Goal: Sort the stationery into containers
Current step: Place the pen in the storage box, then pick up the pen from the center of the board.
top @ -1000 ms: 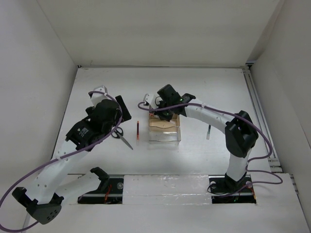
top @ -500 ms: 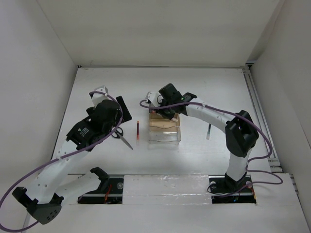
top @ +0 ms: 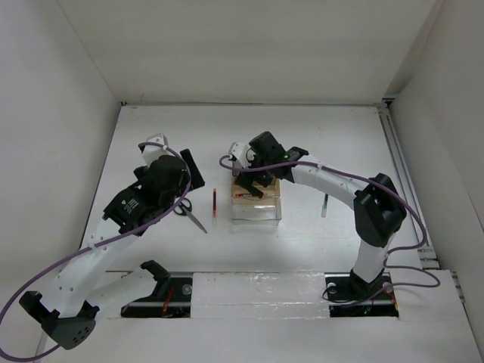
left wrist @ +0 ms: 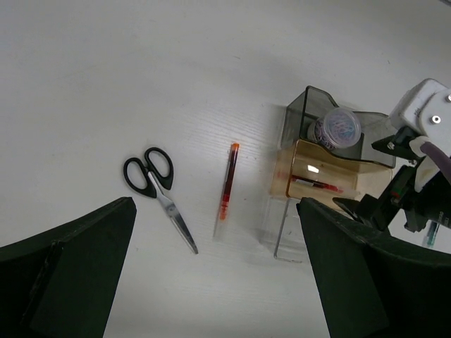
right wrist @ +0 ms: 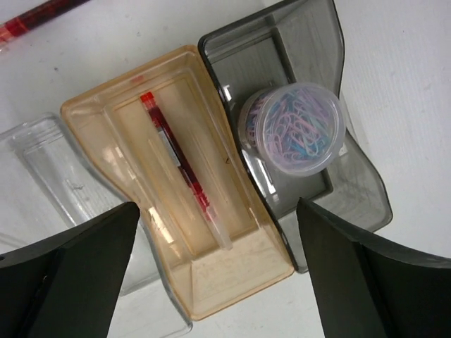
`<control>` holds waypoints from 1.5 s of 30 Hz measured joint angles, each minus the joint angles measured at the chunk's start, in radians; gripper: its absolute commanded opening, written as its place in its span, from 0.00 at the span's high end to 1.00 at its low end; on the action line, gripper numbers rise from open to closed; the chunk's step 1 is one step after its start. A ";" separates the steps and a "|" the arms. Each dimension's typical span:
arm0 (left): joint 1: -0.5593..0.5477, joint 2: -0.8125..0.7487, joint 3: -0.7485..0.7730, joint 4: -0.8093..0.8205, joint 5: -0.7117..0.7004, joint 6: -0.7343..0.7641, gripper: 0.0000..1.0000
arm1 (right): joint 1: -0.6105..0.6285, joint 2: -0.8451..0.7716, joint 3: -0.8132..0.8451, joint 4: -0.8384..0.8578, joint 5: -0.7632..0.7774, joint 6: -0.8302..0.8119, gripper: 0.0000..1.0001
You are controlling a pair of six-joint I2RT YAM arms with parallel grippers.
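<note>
We're seeing the right gripper (top: 251,181) hanging over the bins, fingers (right wrist: 70,282) spread wide and gripping nothing (released, going by both the top and wrist views). Right under it a red pen (right wrist: 180,165) is lying flat in the amber bin (right wrist: 232,274), running along the bin's length, clear of both fingers.

The three bins are sitting joined in a row on the table (top: 302,144): grey bin (right wrist: 317,42) farthest, amber in the middle, clear bin (right wrist: 49,162) nearest. From the top view the right gripper is covering most of the grey one. A round clear tub (right wrist: 299,127) of coloured paper clips is sitting inside the grey bin, against the wall it shares with the amber bin.

We're reading the left gripper (top: 190,172) as released too: it's hovering over the table left of the bins, fingers (left wrist: 63,274) wide apart, holding nothing.

The rest is lying loose on the table:
- scissors (left wrist: 158,186), closed, just beside the left gripper in the top view, handles far-left, blades pointing near-right
- second red pen (left wrist: 227,182), between the scissors and the bins, running far-to-near, near the bins but not touching them
- dark pen (top: 324,205), right of the bins and well apart from them, also running far-to-near (we're getting too little detail to say more about it)
</note>
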 measured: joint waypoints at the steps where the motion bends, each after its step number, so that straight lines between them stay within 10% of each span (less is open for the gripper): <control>1: 0.000 0.000 0.000 0.002 -0.003 0.000 0.00 | 0.000 -0.015 -0.021 0.019 0.000 0.005 0.00; 12: 0.008 0.054 -0.015 0.052 -0.007 0.005 0.00 | -0.134 -0.326 -0.168 0.253 0.296 0.418 0.06; 24: 0.101 0.071 -0.091 0.118 0.061 0.057 0.00 | -0.493 -0.233 -0.361 0.151 0.497 0.948 0.14; 37: 0.101 0.070 -0.091 0.123 0.071 0.064 0.00 | -0.504 -0.134 -0.365 0.037 0.486 1.067 0.41; 45: 0.101 0.070 -0.091 0.126 0.082 0.075 0.00 | -0.504 -0.136 -0.437 0.033 0.426 1.059 0.41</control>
